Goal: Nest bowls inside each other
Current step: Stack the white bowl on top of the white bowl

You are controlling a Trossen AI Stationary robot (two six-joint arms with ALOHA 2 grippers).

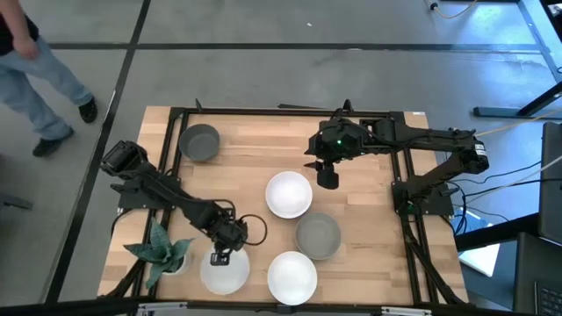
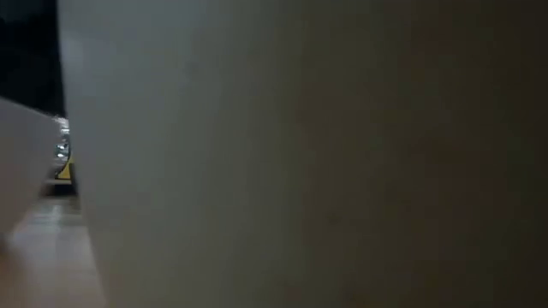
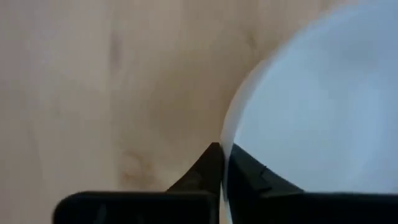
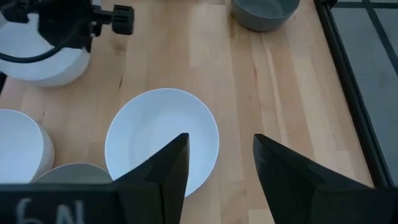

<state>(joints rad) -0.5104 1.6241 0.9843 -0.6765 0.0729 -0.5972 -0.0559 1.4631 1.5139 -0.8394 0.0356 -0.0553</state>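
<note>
L gripper [image 1: 220, 257] sits low near the table's front edge, fingers pinched on the rim of a white bowl [image 1: 224, 273] by the front-left corner; in the L wrist view the two fingers [image 3: 214, 168] meet with the bowl's thin wall between them. R gripper [image 1: 327, 178] hangs above the table's middle-rear, fingers partly open w/ nothing between them, over the rear edge of the center white bowl [image 1: 289, 194]. A grey bowl [image 1: 317, 235] sits just front-right of that one, and another white bowl [image 1: 291, 277] is at the front edge, center. A second grey bowl [image 1: 199, 142] rests near the rear-left corner, well apart from the rest. A small green plant [image 1: 162, 250] stands at the left-front edge, beside the gripped bowl. A person [image 1: 35, 75] is on the floor beyond the table's rear-left.
</note>
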